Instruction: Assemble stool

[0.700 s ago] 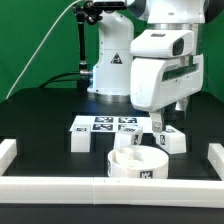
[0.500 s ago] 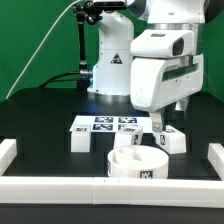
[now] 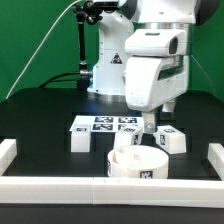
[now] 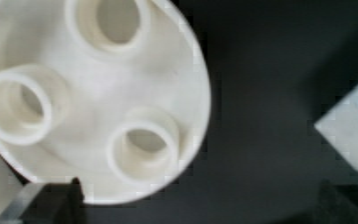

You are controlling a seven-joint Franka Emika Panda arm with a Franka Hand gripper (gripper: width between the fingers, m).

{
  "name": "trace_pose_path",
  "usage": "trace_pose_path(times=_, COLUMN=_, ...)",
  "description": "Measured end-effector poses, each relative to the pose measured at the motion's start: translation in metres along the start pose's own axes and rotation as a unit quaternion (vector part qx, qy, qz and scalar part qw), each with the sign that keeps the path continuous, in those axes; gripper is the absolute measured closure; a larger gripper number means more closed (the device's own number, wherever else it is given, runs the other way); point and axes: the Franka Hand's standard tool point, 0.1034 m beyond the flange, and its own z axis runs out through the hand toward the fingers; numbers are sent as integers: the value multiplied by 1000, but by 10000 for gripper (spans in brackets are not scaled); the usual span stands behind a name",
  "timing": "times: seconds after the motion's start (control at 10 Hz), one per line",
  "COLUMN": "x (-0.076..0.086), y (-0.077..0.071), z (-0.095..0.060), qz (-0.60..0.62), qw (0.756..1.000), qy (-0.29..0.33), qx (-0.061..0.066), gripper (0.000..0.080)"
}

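Observation:
The round white stool seat (image 3: 137,163) lies near the front rail with its sockets up. In the wrist view the seat (image 4: 87,100) shows three round sockets. One blocky white leg (image 3: 80,140) lies at the exterior view's left, another leg (image 3: 171,141) at its right. My gripper (image 3: 148,127) hangs just behind the seat, left of the right leg, fingers pointing down. In the wrist view the gripper (image 4: 202,208) is open and empty, with dark table between its fingertips (image 4: 51,203). A white edge, probably the right leg (image 4: 354,130), shows beside it.
The marker board (image 3: 105,124) lies flat behind the seat. White border rails run along the front (image 3: 70,186), the left (image 3: 8,150) and the right (image 3: 214,155). The robot base (image 3: 105,70) stands at the back.
The arm has shifted a little toward the exterior view's left, away from the right leg, which now shows fully. The seat and legs have not moved.

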Motion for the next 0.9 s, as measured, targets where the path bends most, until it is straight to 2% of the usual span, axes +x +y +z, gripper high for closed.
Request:
trace_pose_path(times=0.1, x=-6, y=5, z=3, qz=-29, qw=1000, qy=-2, qx=0, gripper=150)
trace_pose_path(times=0.5, x=-5, y=4, z=5, qz=-20, qw=1000, qy=-2, qx=2, gripper=150)
trace_pose_path(times=0.7, x=-15, y=5, z=23, qz=-60, qw=998, qy=-4, qx=9, gripper=150)
trace_pose_path(times=0.8, x=-17, y=2, z=30, qz=-59, qw=998, qy=2, qx=3, gripper=150)
trace_pose_path(times=0.9, x=-19, y=-3, z=35, qz=-59, qw=998, qy=2, qx=5, gripper=150)
